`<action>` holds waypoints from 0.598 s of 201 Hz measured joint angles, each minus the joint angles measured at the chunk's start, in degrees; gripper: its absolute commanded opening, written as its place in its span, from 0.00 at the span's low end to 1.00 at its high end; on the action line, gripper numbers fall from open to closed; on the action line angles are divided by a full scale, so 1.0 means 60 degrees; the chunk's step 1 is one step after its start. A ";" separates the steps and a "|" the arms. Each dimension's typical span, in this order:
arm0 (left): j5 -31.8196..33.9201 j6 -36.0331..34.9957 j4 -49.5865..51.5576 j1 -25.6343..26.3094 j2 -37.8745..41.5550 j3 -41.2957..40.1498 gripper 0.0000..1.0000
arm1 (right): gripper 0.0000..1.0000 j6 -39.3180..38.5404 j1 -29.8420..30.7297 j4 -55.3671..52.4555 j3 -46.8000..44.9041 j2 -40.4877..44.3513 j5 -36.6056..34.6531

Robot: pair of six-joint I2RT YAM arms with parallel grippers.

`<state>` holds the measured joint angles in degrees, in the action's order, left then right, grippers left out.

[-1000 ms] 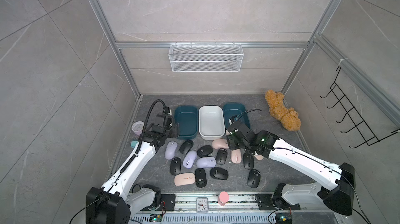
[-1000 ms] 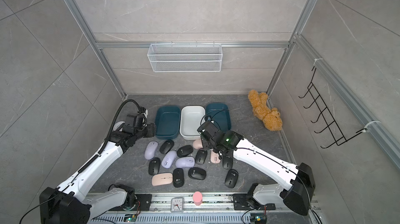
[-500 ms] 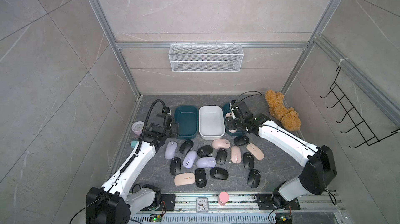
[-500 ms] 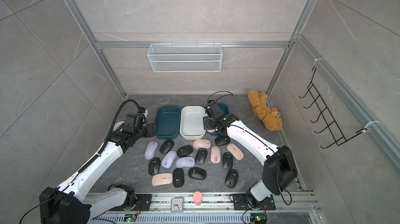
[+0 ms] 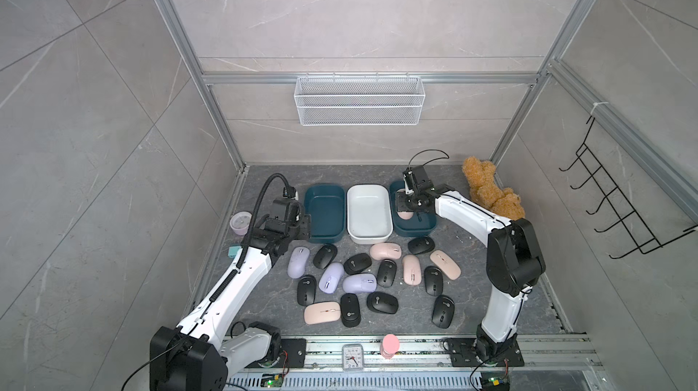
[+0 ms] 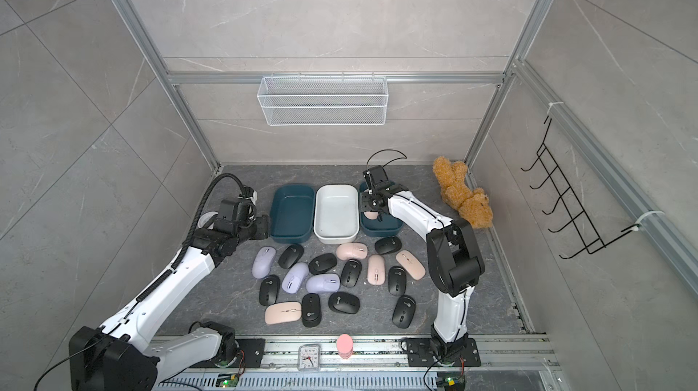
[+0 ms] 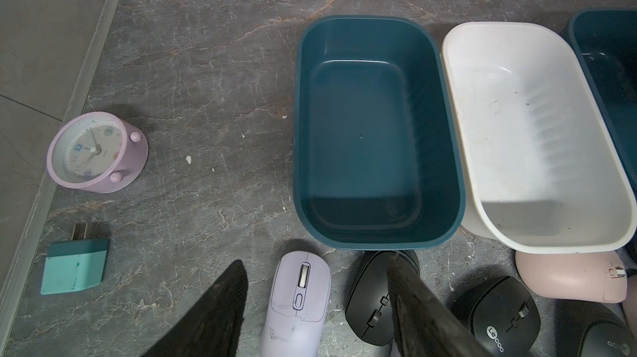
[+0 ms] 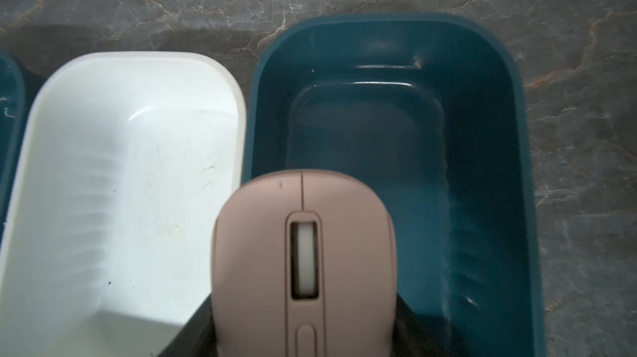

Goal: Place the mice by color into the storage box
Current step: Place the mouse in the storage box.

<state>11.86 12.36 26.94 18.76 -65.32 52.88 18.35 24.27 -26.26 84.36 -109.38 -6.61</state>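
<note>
A: Item: pink mouse [image 8: 303, 252], clamped in the right gripper [image 5: 409, 207], hanging over the teal box [image 8: 482, 114] nearest that arm, close to the wall beside the white box [image 8: 120, 165].
B: Handling: shift toward the box's middle, lower, then release (left gripper [image 7: 313, 286]: jaws parted, empty, above a lilac mouse [image 7: 296, 303]).

Seen in a top view. Three bins stand in a row at the back of the floor: left teal bin [image 5: 325, 236], white bin [image 5: 368, 237], right teal bin [image 5: 426, 227].

The right gripper [image 5: 407, 208] is over the right teal bin, clamped on a pink mouse [image 5: 406, 215]. Whether the mouse touches the bin floor is unreadable.

The left gripper [image 5: 305, 227] is just beside the near-left corner of the left teal bin; its jaw gap is not readable here.

Loose in front of the bins, in a tight cluster:
- three lilac mice [image 5: 298, 261]
- nine black mice [image 5: 382, 302]
- four pink mice [image 5: 322, 312]

A teddy bear [image 5: 491, 192] lies in the back right corner.
</note>
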 measured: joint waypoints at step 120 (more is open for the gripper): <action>-0.0004 0.0000 0.0004 0.0000 -0.0353 0.0000 0.67 | 0.56 0.0004 -0.0211 0.0044 0.0018 -0.1213 0.0011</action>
<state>11.84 12.36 26.96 18.76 -67.44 52.88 18.37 23.00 -26.00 84.47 -116.66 -6.55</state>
